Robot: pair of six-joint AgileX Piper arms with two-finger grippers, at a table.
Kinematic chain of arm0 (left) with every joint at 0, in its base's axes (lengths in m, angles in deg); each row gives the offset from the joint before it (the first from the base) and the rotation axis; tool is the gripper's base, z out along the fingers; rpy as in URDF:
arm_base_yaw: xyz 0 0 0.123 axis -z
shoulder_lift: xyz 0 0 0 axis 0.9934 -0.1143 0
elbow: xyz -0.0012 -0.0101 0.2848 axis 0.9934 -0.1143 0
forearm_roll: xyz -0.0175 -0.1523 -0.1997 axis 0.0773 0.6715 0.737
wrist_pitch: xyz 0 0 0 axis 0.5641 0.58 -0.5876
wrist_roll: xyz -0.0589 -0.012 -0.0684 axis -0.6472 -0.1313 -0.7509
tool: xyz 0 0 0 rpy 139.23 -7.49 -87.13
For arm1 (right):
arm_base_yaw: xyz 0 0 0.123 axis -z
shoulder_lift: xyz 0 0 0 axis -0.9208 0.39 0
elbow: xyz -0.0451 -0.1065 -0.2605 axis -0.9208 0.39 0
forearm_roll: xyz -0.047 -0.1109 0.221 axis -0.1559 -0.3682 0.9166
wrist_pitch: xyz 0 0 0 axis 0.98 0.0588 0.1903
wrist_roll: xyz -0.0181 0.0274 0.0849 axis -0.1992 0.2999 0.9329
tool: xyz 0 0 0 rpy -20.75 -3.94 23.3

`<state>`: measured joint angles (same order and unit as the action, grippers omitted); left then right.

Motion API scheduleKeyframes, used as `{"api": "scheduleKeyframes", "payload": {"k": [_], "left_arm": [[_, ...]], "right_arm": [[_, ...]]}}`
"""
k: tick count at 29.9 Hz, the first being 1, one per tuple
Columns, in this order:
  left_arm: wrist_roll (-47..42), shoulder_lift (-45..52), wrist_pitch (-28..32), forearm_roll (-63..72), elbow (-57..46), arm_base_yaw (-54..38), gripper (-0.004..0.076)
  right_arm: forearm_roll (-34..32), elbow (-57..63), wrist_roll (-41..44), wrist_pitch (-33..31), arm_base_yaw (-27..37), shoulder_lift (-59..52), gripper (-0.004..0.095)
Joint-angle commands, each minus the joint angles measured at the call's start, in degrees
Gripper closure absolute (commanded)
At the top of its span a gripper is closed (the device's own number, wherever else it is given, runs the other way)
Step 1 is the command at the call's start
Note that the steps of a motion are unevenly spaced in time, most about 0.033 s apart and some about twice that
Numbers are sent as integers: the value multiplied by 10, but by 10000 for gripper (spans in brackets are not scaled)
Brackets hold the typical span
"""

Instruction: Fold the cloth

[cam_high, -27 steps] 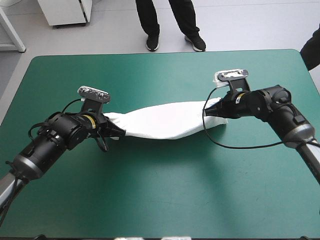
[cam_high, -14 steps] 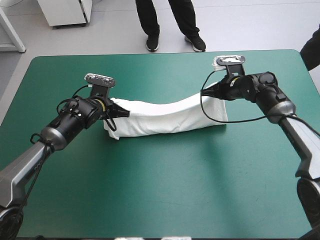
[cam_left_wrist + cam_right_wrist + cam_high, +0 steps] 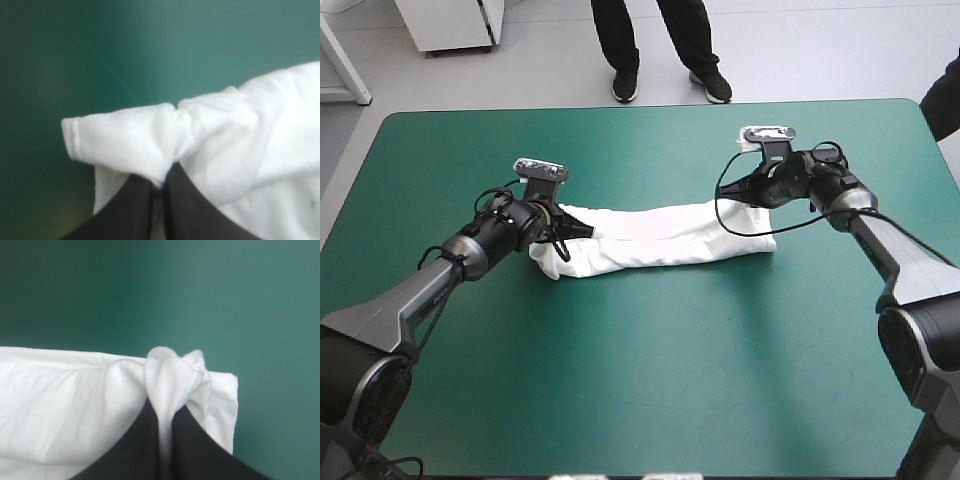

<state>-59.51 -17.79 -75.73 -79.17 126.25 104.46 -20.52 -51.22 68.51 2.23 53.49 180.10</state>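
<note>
T-shirt [image 3: 660, 238] lies long across the teal-green bench [image 3: 640, 380], with the left hand [image 3: 588, 232] and right hand [image 3: 732, 192] each clamped on an end.

1. The white short-sleeved cloth T-shirt [image 3: 660, 238], a long folded bundle, lies on the teal-green-covered desk [image 3: 650, 380] just above the frame's centre, stretching from centre-left to centre-right.
2. The left arm's black two-fingered gripper [image 3: 588, 231] sits at the bundle's left end, pinched onto the cloth; its arm runs off to the lower left.
3. The right arm's black two-fingered gripper [image 3: 733, 190] sits at the bundle's upper right corner, clamped on a fold; its arm leads to the right edge.
</note>
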Motion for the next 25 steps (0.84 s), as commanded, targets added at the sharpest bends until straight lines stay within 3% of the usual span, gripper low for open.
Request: {"api": "scheduleKeyframes", "payload": {"k": [1, 5, 10, 16, 20, 25], "left_arm": [[7, 14, 4, 2, 19, -1, 732], [50, 14, -44, 20, 30, -1, 696], [74, 24, -92, 23, 54, -1, 556], [75, 54, -165, 21, 102, -1, 412], [102, 97, -212, 43, 127, 0, 404], [214, 171, -264, 188, 143, 9, 406]], "right_arm": [[9, -23, -26, 5, 4, -22, 884], [35, -23, -60, -16, 4, -24, 694], [33, -24, -57, -42, 4, -47, 434], [19, -24, -57, -66, 4, -105, 412], [-14, -24, -53, -100, 4, -155, 412], [-49, -24, -45, -151, 4, -225, 412]]}}
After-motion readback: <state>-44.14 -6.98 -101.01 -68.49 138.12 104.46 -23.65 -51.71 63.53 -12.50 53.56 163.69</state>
